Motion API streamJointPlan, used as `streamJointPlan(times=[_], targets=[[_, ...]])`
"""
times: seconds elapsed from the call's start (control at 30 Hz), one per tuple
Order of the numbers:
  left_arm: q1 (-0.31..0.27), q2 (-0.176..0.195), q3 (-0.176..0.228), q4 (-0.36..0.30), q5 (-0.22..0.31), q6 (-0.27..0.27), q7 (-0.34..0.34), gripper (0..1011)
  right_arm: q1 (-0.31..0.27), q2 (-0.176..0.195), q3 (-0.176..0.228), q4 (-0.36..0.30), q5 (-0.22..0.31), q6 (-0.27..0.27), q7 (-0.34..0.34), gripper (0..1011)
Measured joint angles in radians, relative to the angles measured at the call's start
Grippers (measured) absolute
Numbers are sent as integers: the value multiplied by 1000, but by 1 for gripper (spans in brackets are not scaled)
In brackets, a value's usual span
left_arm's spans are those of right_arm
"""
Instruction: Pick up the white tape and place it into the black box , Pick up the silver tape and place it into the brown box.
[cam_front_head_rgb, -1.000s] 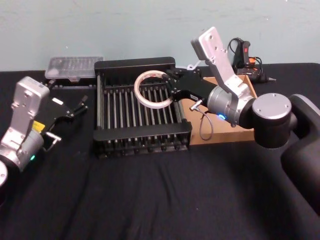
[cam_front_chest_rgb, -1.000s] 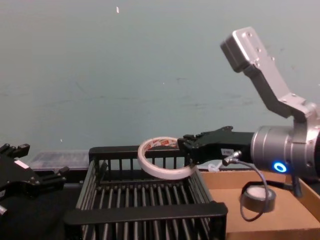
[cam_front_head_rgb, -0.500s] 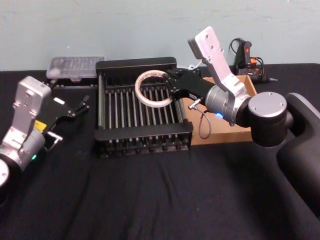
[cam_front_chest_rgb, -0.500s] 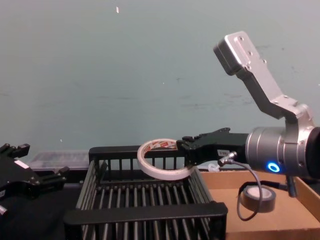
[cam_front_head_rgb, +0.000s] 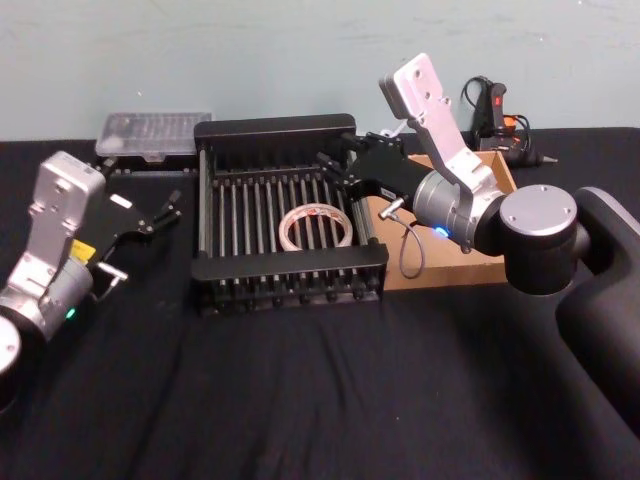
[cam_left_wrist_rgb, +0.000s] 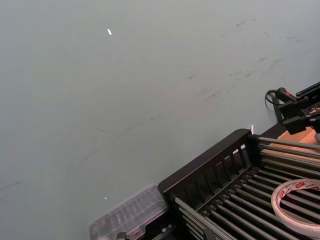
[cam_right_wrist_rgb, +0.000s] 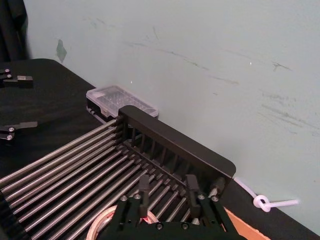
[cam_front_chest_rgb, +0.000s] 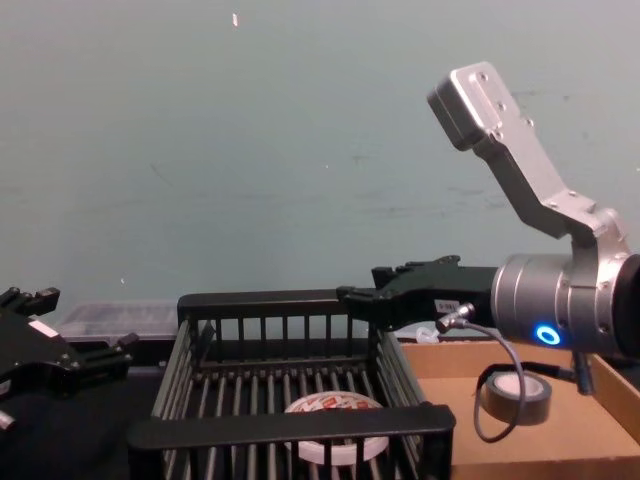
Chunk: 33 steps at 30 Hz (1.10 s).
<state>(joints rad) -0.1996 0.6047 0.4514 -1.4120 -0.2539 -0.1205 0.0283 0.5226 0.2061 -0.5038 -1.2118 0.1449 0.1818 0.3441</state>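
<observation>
Both arms: silver-grey cast links over matte black round joint housings. Right arm has a blue glowing ring light, thin grey looped cable, screw heads on its flat silver plate. Left arm carries a yellow label and small green light. Black gripper hardware.

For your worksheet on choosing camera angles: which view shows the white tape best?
The head view: the white tape shows whole, lying flat on the slats of the black box. The chest view hides part of it behind the box's front rim. The left wrist view cuts it at the edge; the right wrist view catches an arc.
</observation>
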Motion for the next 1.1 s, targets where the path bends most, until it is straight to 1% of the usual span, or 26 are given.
streamJointPlan(times=[0.03, 0.1, 0.13, 0.17, 0.2, 0.23, 0.27, 0.3, 0.33, 0.37, 0.4, 0.43, 0.47, 0.5, 0.53, 0.57, 0.63, 1.03, 1.1], targets=[[0, 0, 0, 0, 0, 0, 0, 1001, 0, 0, 0, 0, 0, 0, 0, 477], [0, 0, 0, 0, 0, 0, 0, 1001, 0, 0, 0, 0, 0, 0, 0, 557], [0, 0, 0, 0, 0, 0, 0, 1001, 0, 0, 0, 0, 0, 0, 0, 557], [0, 0, 0, 0, 0, 0, 0, 1001, 0, 0, 0, -1, 1, 0, 1, 617], [0, 0, 0, 0, 0, 0, 0, 1001, -1, 0, 0, -1, 1, -1, 1, 630], [0, 0, 0, 0, 0, 0, 0, 1001, -1, 1, 0, -1, 1, -1, 1, 689], [0, 0, 0, 0, 0, 0, 0, 1001, -1, 1, 0, -1, 1, -1, 1, 689], [0, 0, 0, 0, 0, 0, 0, 1001, -1, 1, 0, -1, 1, -1, 1, 735], [0, 0, 0, 0, 0, 0, 0, 1001, -1, 1, 0, -1, 1, -1, 1, 755], [0, 0, 0, 0, 0, 0, 0, 1001, -1, 1, 0, -1, 1, -1, 1, 810], [0, 0, 0, 0, 0, 0, 0, 1001, -1, 1, 0, -1, 1, -1, 1, 824], [0, 0, 0, 0, 0, 0, 0, 1001, -1, 1, 0, -1, 1, -1, 1, 864], [0, 0, 0, 0, 0, 0, 0, 1001, -1, 1, 0, -2, 1, -1, 1, 873], [0, 0, 0, 0, 0, 0, 0, 1001, -1, 1, 0, -2, 1, -1, 1, 914], [0, 0, 0, 0, 0, 0, 0, 1001, -1, 1, 0, -2, 1, -1, 1, 929], [0, 0, 0, 0, 0, 0, 0, 1002, -1, 1, 0, -2, 2, -1, 2, 977], [0, 0, 0, 0, 0, 0, 0, 1001, -1, 1, 0, -2, 2, -1, 2, 1002], [0, 0, 0, 0, 0, 0, 0, 1001, -1, 1, 0, -2, 2, -1, 2, 1002], [0, 0, 0, 0, 0, 0, 0, 1001, -9, 2, 9, -11, 2, -1, 5, 1000]])
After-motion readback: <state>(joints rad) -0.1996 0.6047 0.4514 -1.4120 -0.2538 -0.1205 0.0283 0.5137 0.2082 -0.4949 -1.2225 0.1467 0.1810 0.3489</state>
